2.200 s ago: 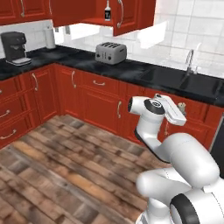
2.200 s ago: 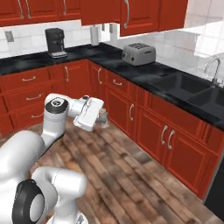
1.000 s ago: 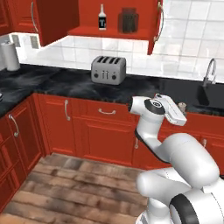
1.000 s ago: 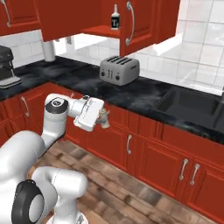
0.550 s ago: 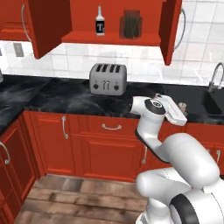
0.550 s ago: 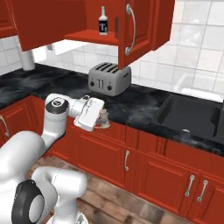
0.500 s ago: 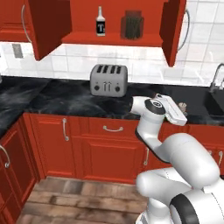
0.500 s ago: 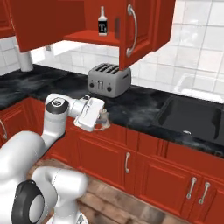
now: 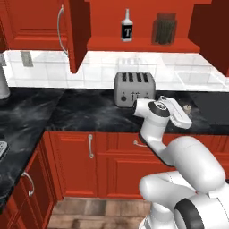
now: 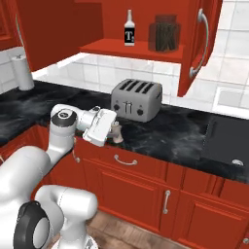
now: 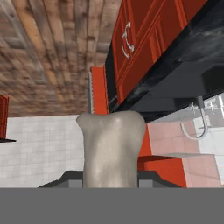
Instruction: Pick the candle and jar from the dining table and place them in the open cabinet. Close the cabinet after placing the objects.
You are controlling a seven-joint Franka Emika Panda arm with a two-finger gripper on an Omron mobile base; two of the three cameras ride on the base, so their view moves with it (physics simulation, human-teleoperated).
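The candle [image 11: 111,148] sits clamped between the fingers [image 11: 65,177], its pale stub standing big in the hand view, and it peeks out by the hand in front of the toaster [image 10: 136,99] above the counter [image 10: 185,133]. Up in the open cabinet [image 9: 143,44], the jar [image 10: 166,33] is on the red shelf, and beside it a bottle [image 10: 129,29] whose black label reads "T". The cabinet door [image 10: 199,41] hangs wide, silver handle showing.
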